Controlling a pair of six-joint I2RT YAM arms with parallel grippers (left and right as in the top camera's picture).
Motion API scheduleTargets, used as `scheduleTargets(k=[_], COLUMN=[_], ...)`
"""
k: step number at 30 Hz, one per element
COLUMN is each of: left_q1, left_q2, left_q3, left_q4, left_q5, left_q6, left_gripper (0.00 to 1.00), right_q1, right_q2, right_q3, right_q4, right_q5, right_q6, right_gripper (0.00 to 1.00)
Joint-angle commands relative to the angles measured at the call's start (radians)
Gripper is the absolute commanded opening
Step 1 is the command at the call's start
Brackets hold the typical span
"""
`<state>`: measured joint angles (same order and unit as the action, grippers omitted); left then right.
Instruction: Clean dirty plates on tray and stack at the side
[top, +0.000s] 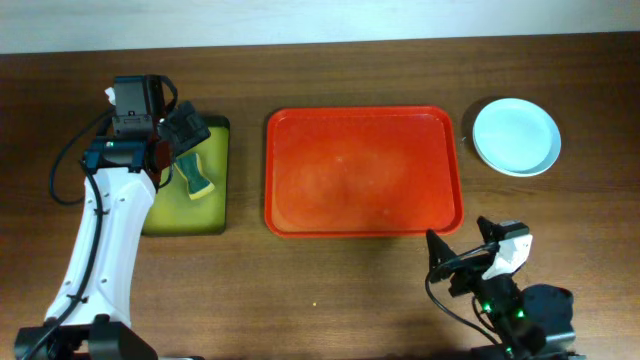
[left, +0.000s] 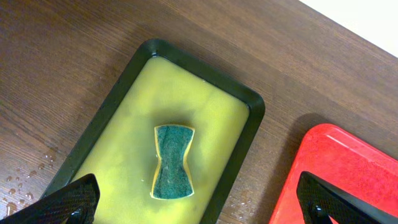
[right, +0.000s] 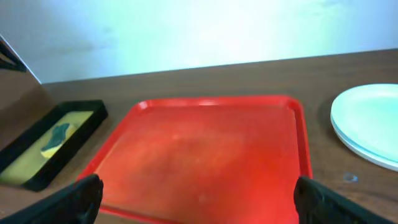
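Brown wooden table (top: 330, 290) bearing the red tray (top: 362, 170), pale wall (right: 186, 31) behind; left gripper (left: 199, 202) and right gripper (right: 208, 202) gape wide, empty.

Reads as a robotics lab bench rather than a home. Shown by a dark wood-grain table (top: 330, 300) set against a plain pale wall (right: 186, 31) at 12 o'clock, a white robot arm (top: 100, 250) at 8 o'clock trailing a loose black cable (top: 58, 170), a second arm (top: 515, 305) at 5 o'clock. Laid out like a test: red tray (top: 360, 170) at centre, sponge tray (top: 190, 215) at 9 o'clock, plates (top: 516, 137) stacked at 2 o'clock.
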<state>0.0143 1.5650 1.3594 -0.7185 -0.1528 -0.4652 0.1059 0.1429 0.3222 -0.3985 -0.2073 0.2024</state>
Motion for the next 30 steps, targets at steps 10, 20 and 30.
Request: scheduleTargets(k=[10,20,30], left_q1=[0.002,0.002,0.002], left_q2=[0.001,0.001,0.001], left_q3=[0.004,0.004,0.004], left_q4=[-0.001,-0.001,-0.001], left_q5=[0.000,0.000,0.000], left_q6=[0.002,0.002,0.002], left_gripper=[0.99,0.99,0.99], right_q1=[-0.073,-0.133,-0.134], right_q2=[-0.140,-0.140,-0.140], right_q3=[-0.317,-0.317,-0.317], right_q4=[0.364,0.323,0.324], right_q5=[0.044,0.156,0.156], right_q6=[-0.003,-0.067,-0.067], right_gripper=[0.99,0.99,0.99])
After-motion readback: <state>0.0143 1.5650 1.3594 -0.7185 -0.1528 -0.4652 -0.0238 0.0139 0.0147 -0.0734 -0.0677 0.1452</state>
